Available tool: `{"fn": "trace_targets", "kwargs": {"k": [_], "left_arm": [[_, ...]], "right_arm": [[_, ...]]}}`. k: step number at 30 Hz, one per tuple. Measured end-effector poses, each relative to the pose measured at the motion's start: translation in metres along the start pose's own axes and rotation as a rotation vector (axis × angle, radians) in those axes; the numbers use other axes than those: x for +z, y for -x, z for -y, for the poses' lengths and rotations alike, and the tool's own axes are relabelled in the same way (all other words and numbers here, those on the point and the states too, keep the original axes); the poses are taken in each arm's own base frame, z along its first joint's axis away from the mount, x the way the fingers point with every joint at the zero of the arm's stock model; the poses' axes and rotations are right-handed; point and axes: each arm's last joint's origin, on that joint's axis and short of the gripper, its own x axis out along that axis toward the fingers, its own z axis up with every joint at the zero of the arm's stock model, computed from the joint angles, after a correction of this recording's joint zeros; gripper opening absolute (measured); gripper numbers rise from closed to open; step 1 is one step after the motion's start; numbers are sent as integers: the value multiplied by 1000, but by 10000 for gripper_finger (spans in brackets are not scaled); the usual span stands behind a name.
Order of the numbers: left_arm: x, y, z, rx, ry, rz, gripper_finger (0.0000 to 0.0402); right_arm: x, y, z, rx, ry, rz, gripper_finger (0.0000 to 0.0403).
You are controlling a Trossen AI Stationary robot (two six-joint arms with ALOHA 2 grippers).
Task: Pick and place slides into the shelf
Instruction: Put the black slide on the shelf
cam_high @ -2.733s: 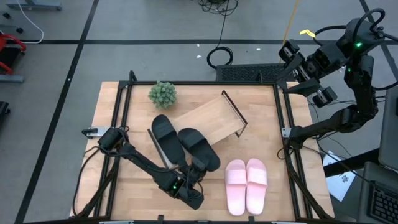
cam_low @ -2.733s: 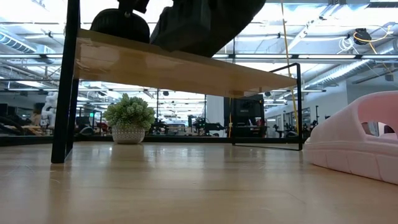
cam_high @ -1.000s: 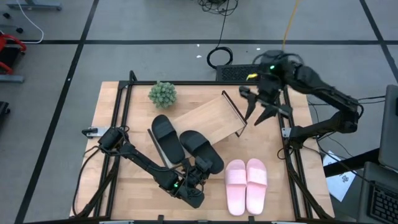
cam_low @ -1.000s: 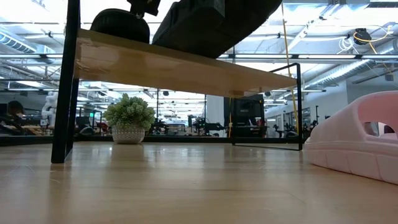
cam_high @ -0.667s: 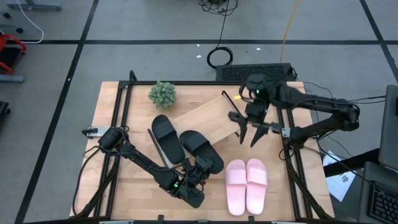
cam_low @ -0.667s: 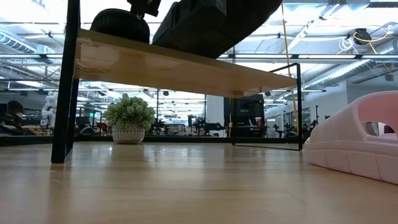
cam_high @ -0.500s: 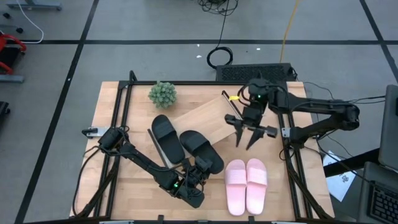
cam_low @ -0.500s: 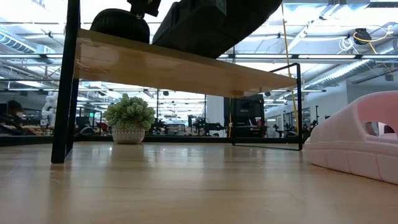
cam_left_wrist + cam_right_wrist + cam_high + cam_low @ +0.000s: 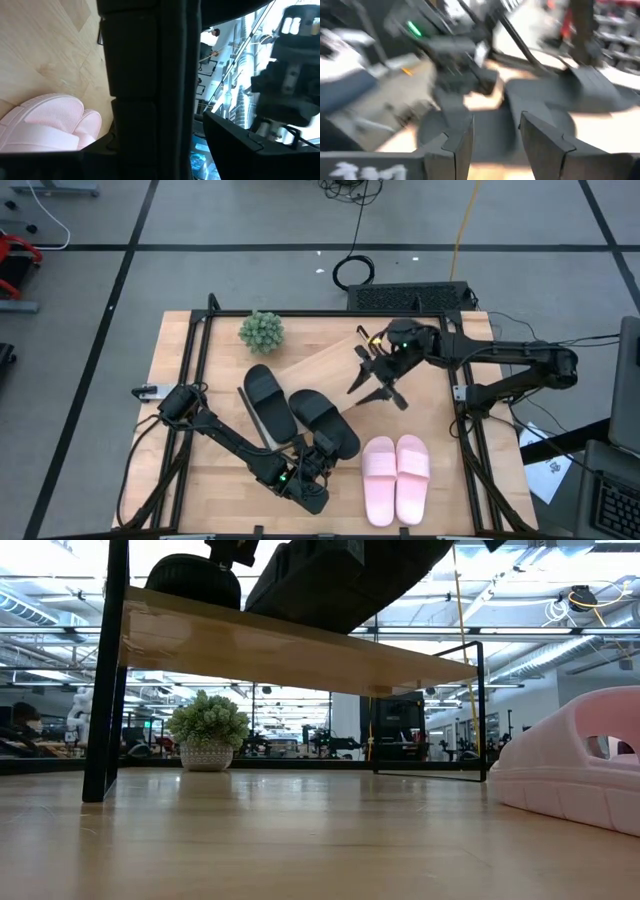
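— Where are our slides?
— Black slides (image 9: pixel 298 412) on the shelf's (image 9: pixel 330 370) near end; pink slides (image 9: pixel 396 476) on the tabletop (image 9: pixel 215 465) in front of it, to the right.
— How will they handle?
— Light, soft foam, we judge; pinch the strap. Right fingers (image 9: pixel 378 387) spread above the shelf; left fingers (image 9: pixel 325 450) seem to pinch a black slide.

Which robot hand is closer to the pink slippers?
The left gripper is a bit closer, on the black slide just beside the pink slides. The right gripper hangs over the shelf, farther back.

Grey floor (image 9: pixel 200 220) with dark lines around my wood counter (image 9: pixel 225 470), black cable coil (image 9: pixel 352 272) upper middle. Low view: bright ceiling lights (image 9: pixel 560 570), glass-walled hall behind.
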Motion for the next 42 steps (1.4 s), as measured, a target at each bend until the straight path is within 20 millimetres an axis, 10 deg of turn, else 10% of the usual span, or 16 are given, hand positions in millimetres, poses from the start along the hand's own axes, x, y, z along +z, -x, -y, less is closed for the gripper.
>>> {"fn": "trace_targets", "kwargs": {"k": [42], "left_arm": [[1, -1, 0, -12, -30, 16, 204]], "right_arm": [[-19, -56, -5, -172, -26, -166, 151]]}}
